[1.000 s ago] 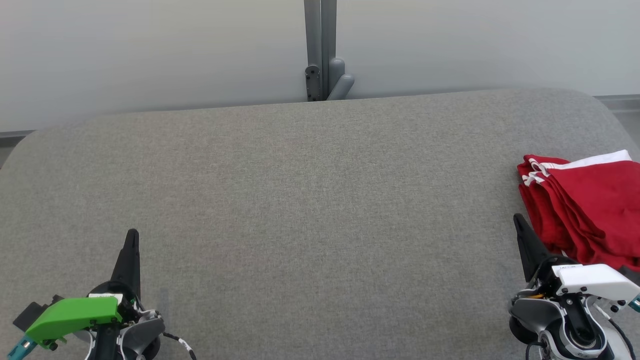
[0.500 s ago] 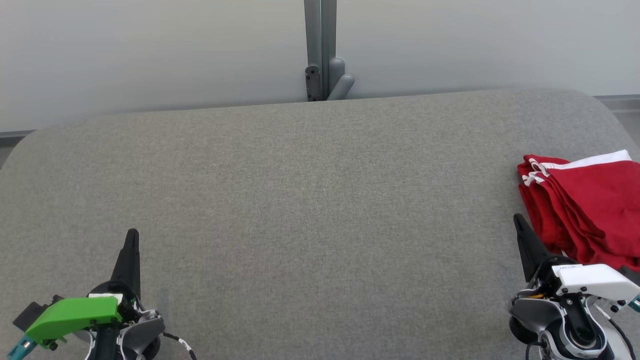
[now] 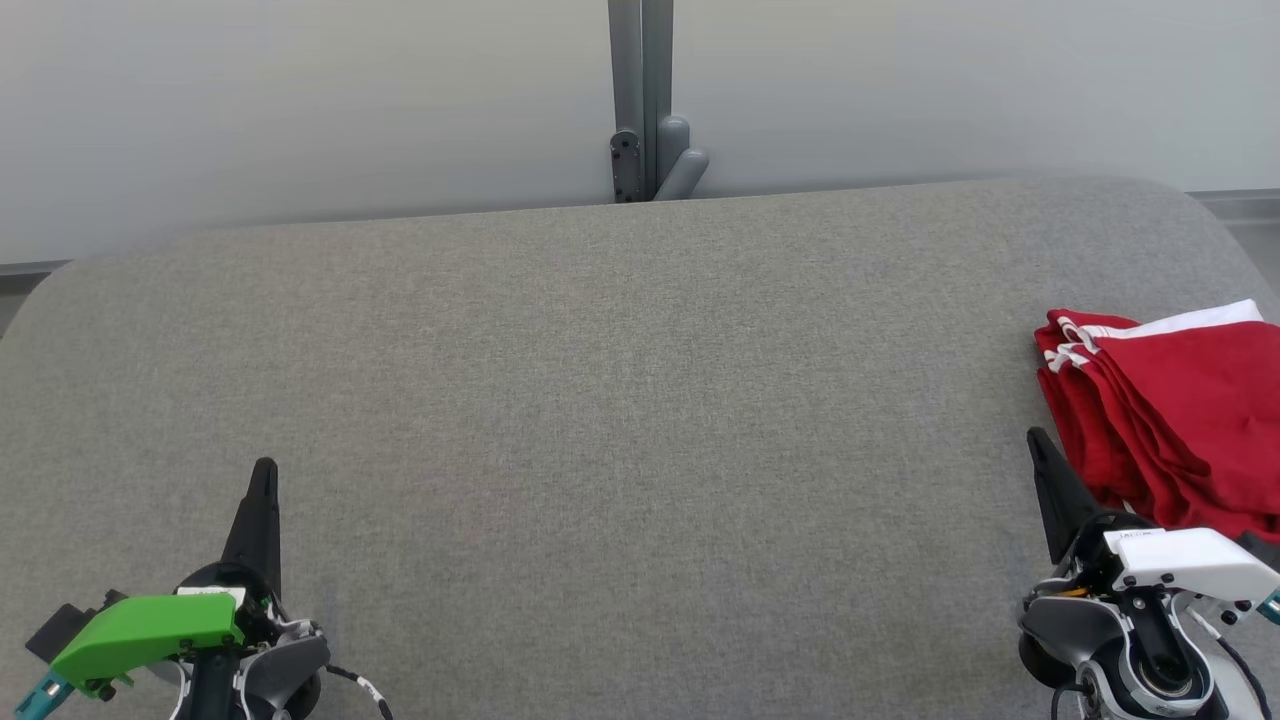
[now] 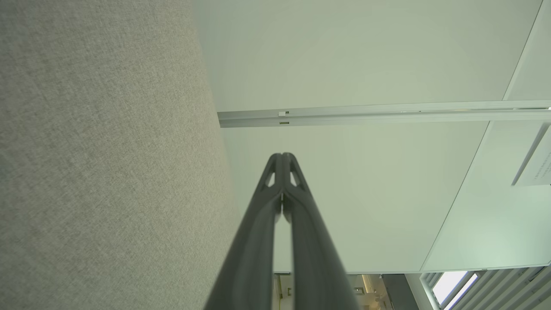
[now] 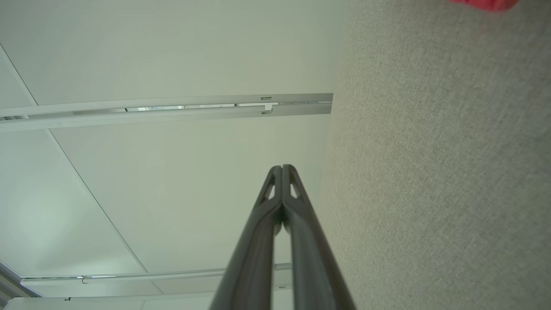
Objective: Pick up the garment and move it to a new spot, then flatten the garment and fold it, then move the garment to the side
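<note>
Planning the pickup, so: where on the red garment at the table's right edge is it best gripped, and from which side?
On the red garment, likely the striped corner, where the stacked fold ends bunch and stand proud of the grey table. Come from its left with the right pincer, shut now just beside it, opening first.

A: What carries everything here?
B: A grey, fabric-covered surface (image 3: 600, 400) with rounded far corners. Its far edge runs just in front of the grey post (image 3: 640, 90).
A: And what lies on it?
B: One red garment (image 3: 1170, 410) with white trim, folded in layers. It sits well to the right of the post, nearer the robot, and runs partly out of the head view.
</note>
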Tool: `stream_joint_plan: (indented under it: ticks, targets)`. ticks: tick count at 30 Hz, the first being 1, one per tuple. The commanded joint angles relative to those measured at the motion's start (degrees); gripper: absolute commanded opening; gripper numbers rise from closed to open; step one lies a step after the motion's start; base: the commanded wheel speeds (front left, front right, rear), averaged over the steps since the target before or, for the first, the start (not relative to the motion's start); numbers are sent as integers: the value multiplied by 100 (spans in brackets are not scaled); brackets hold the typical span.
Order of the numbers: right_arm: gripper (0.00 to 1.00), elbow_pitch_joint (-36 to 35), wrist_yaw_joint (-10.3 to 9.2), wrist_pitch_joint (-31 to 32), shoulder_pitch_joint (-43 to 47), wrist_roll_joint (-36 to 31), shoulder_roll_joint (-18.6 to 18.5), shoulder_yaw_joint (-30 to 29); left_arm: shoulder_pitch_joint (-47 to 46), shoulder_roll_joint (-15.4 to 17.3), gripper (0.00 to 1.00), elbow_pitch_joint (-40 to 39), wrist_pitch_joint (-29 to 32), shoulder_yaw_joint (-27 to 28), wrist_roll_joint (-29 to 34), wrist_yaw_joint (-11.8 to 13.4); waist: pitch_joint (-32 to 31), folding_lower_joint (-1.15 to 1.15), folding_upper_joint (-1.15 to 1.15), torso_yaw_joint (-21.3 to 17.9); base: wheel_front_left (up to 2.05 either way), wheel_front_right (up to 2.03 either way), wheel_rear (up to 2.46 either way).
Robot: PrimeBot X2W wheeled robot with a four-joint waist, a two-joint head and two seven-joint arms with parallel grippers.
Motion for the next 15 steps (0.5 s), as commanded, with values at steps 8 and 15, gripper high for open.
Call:
stream_joint_plan:
  ticks: [8, 15]
  targets:
    - [0, -25, 2, 13, -23, 33, -28, -8, -59, 33, 0, -28, 3, 7, -19, -37, 0, 0, 47, 0, 0, 0, 0]
    - [0, -25, 2, 13, -23, 33, -28, -8, -59, 33, 0, -28, 3, 7, -19, -37, 0, 0, 47, 0, 0, 0, 0]
